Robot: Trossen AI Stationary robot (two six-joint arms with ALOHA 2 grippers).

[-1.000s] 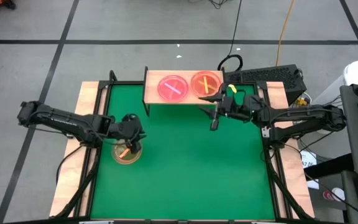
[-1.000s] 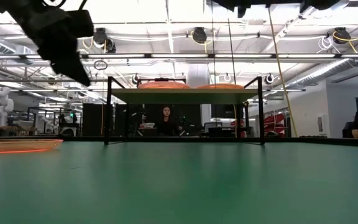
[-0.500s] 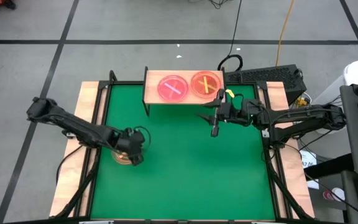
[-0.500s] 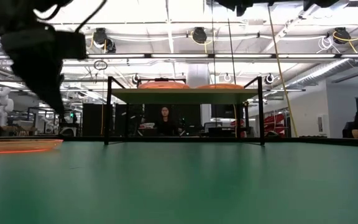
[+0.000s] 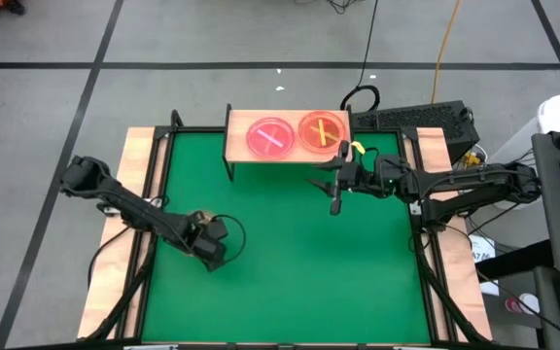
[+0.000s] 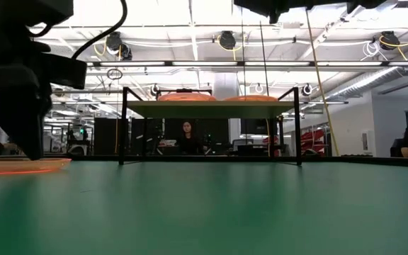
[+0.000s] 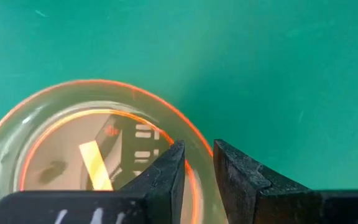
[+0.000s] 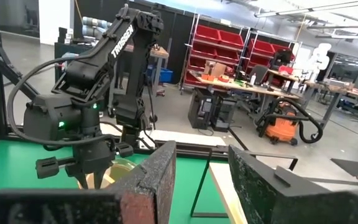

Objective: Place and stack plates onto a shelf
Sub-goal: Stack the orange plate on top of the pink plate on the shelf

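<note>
While the left gripper (image 7: 197,171) is straddling the rim of an amber plate (image 7: 61,146) at the lower left of the left wrist view, its jaws are standing slightly apart, one finger inside the rim and one outside, not yet pinching it. In the high view this gripper (image 5: 210,248) is sitting low over the left part of the green table (image 5: 290,253), hiding the plate beneath it.

To do this step well, I judge the fingers should be closing squarely on the rim and gripping firmly before any lift, since a thin translucent lip is likely to be slipping or tipping if caught at an angle.

At the upper middle of the high view, the shelf (image 5: 236,136) is carrying a pink plate (image 5: 270,135) and, just beside it to the right, an orange plate (image 5: 322,130) with crossed stripes; whether either is a stack is hard to tell. A bare strip is showing at the shelf's left end.

The right gripper (image 5: 335,187) is waiting right of centre, just below the shelf, with its jaws apart and holding nothing.
</note>
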